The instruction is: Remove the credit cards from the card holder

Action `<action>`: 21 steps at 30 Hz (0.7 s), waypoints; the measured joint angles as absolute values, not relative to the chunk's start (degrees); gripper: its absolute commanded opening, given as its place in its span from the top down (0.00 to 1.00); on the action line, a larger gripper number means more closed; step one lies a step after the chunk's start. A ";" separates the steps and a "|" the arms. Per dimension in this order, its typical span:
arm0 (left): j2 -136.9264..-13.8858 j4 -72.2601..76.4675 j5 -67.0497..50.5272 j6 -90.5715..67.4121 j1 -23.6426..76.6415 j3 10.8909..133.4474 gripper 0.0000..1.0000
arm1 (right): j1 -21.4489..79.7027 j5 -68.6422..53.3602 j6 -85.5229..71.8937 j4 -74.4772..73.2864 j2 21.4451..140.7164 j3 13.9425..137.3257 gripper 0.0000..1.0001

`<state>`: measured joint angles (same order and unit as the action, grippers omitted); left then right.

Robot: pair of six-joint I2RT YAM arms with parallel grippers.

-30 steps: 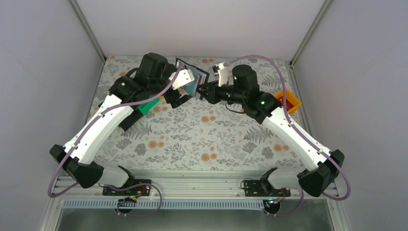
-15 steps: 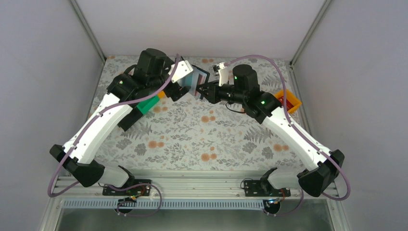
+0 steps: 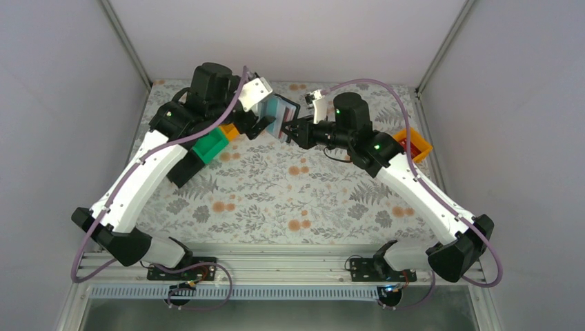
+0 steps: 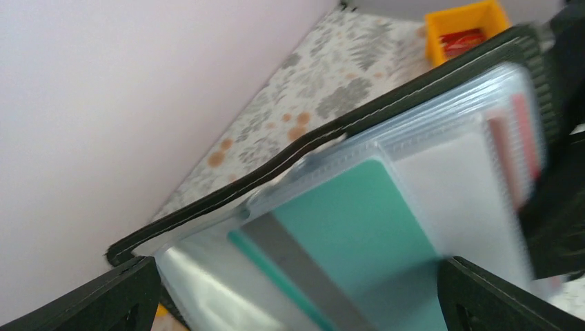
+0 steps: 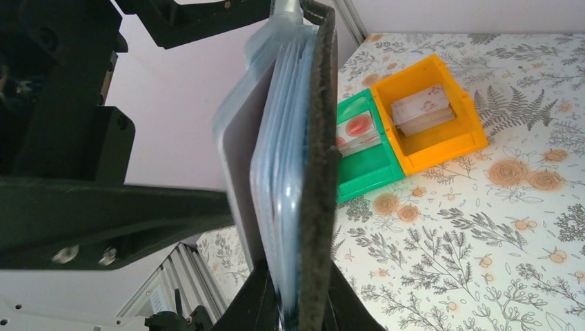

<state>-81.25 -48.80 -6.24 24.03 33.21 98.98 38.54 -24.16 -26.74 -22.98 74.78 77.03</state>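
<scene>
Right tool (image 5: pixel 300 307) clamped together on the bottom edge of the card holder (image 5: pixel 319 138), which stands on edge in the air near 12 o'clock of the tabletop (image 3: pixel 290 200). Left tool (image 3: pixel 261 124) is spread wide at the holder's open face, gripping nothing. Risks, biggest first: the holder is pinched along one edge only, so a sideways pull from the left tool could likely swing it or slip it out of the grip. The clear sleeves bulge, so the left tool may close on sleeve plus card, or on two cards at once, and drag the holder along. A card pulled free up here could drop and land outside the trays. Counts: two arms, one holder, four trays in view: a green tray (image 3: pixel 209 145) at 10 o'clock, one black and one orange tray (image 3: pixel 230 131) touching it, and another orange tray (image 3: pixel 414 143) at 2 o'clock. At least three credit cards show in the sleeves: teal card (image 4: pixel 345 221), pale card (image 4: pixel 448 186), reddish card (image 4: pixel 521 134). More may be hidden behind.
</scene>
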 measured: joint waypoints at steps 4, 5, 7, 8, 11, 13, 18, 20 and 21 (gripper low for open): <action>-82.04 -49.23 -12.47 22.94 33.34 100.55 0.00 | 38.59 -24.36 -26.74 -22.98 74.78 77.03 0.96; -82.46 -49.43 -13.41 22.79 33.34 100.99 0.00 | 38.59 -24.43 -26.74 -22.98 74.78 77.03 0.96; -83.29 -49.82 -14.15 22.37 33.39 101.78 0.00 | 38.57 -24.21 -26.74 -23.18 74.78 77.03 0.96; -83.68 -49.89 -14.11 22.06 33.39 102.08 0.00 | 38.54 -23.99 -26.74 -23.40 74.78 77.03 0.96; -84.42 -49.89 -12.64 21.39 33.41 102.74 0.00 | 38.54 -23.38 -26.74 -23.90 74.78 77.03 0.96; -84.79 -49.80 -11.16 21.06 33.52 102.96 0.00 | 38.54 -22.85 -26.74 -24.25 74.78 77.03 0.96; -86.74 -49.80 -7.14 20.18 33.85 103.35 0.00 | 38.54 -20.12 -26.87 -25.98 74.78 77.03 0.96; -87.64 -49.82 -5.10 19.84 33.98 103.50 0.00 | 38.48 -19.09 -26.94 -26.70 74.78 77.03 0.96; -87.88 -49.80 -4.34 19.68 34.09 103.57 0.00 | 38.44 -18.65 -26.94 -27.05 74.78 77.03 0.96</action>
<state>-87.88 -49.80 -4.34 19.68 34.09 103.57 38.44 -18.65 -26.94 -27.05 74.78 77.03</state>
